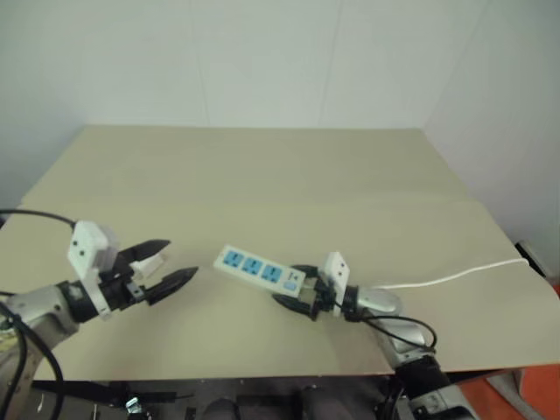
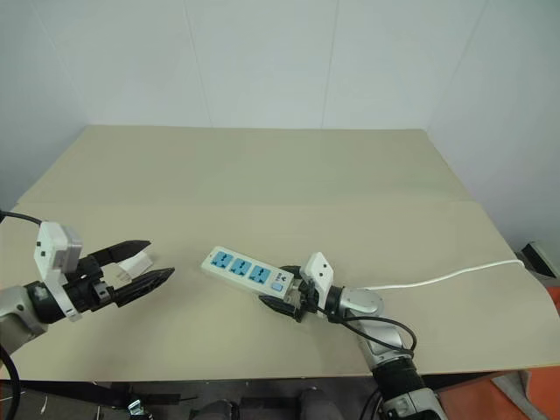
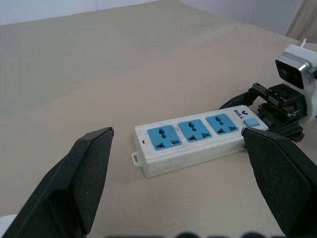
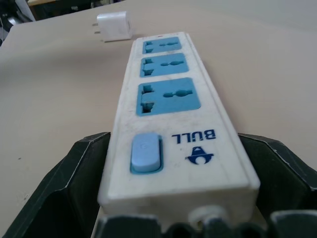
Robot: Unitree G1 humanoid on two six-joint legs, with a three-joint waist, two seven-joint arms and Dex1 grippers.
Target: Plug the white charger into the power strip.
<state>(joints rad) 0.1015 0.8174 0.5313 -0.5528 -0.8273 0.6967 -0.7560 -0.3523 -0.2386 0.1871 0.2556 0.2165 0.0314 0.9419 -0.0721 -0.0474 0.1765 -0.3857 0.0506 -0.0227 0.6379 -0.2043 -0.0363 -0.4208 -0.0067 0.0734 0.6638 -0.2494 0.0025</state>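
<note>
The power strip (image 1: 259, 269), a white bar with three blue sockets and a blue switch, lies flat near the table's front edge. My right gripper (image 1: 293, 287) is open, one black finger (image 4: 74, 183) on each side of the strip's switch end, close against its sides. The white charger (image 4: 115, 26) lies on the table beyond the strip's far end, its prongs showing. My left gripper (image 2: 161, 259) is open and empty. It hovers left of the strip with its fingers pointing at it, and the charger (image 2: 133, 262) shows between those fingers.
The strip's thin white cable (image 1: 455, 276) runs from the right wrist off to the table's right edge. The beige table (image 1: 262, 175) stretches bare to the white walls behind. Black cables hang by both arms at the front edge.
</note>
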